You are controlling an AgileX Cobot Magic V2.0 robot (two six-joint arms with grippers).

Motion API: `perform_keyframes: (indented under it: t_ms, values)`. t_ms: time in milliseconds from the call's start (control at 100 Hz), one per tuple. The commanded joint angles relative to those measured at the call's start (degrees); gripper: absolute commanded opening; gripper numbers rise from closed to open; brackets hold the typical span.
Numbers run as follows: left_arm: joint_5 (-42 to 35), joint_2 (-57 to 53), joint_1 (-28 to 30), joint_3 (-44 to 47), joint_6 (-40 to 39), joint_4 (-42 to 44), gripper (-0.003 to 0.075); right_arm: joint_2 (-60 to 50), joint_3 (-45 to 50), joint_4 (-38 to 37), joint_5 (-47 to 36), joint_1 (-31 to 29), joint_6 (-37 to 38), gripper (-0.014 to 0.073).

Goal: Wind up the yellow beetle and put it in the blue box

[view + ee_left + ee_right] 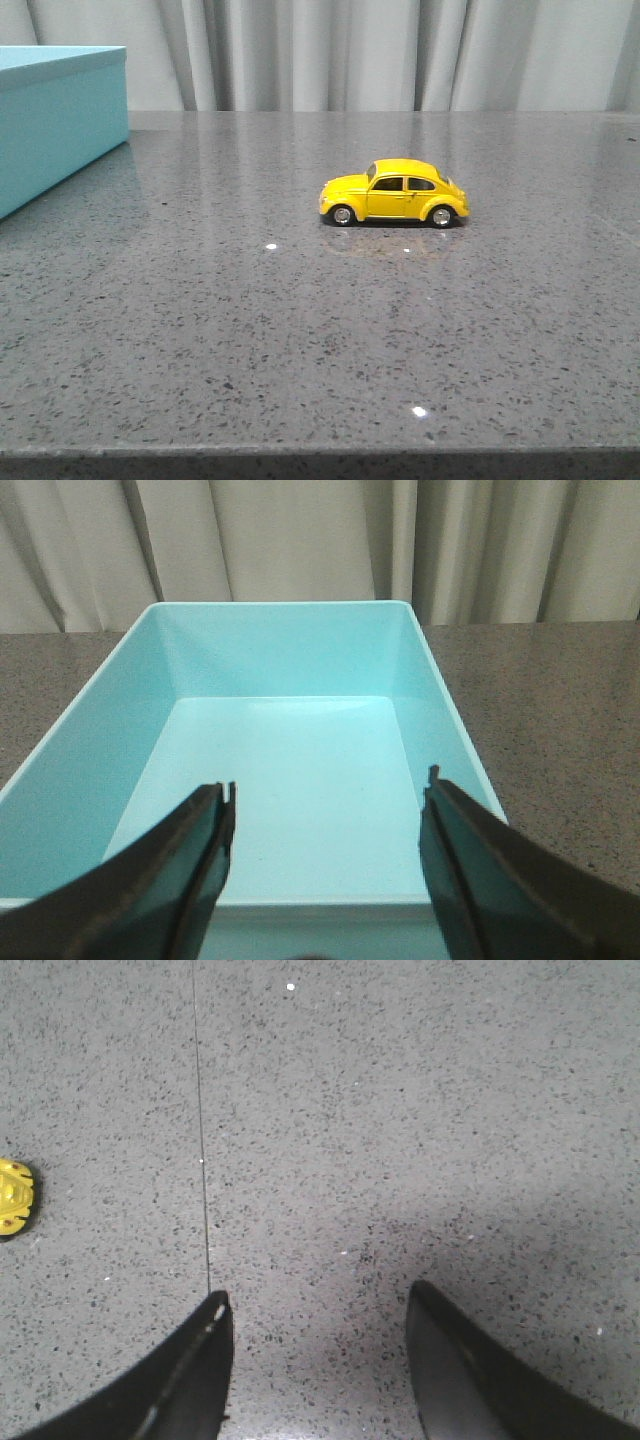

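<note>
Grey speckled stone table with pale curtains behind. Blue box sitting open-topped right under and ahead of the left gripper, jaws spread wide with nothing between them, bare turquoise floor showing in the gap. No logo or lettering readable on the box. Right gripper also spread wide and holding nothing, only stone between the jaws. Yellow beetle parked upright on all wheels, well apart from the box, just a sliver peeking in off to one side of the right jaws, clear of both. No badge or plate legible on it.
</note>
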Motion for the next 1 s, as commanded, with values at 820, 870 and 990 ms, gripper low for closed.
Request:
perform_keyframes:
  t_ms: [820,870,990]
  values:
    - [-4.74,0.52,-0.36,-2.09,-0.41,-2.79,0.0409,36.35,-33.66,-2.58,8.4,26.96,13.35,0.051]
    - [-4.74,0.52,-0.36,-2.09,-0.41,-2.79,0.0409,38.19,-35.19,-2.64,8.8,27.86,14.52,0.051]
    - [-4.74,0.52,-0.36,-2.09,-0.41,-2.79,0.0409,41.91,-37.9,-2.64,9.46,29.64,17.23,0.051]
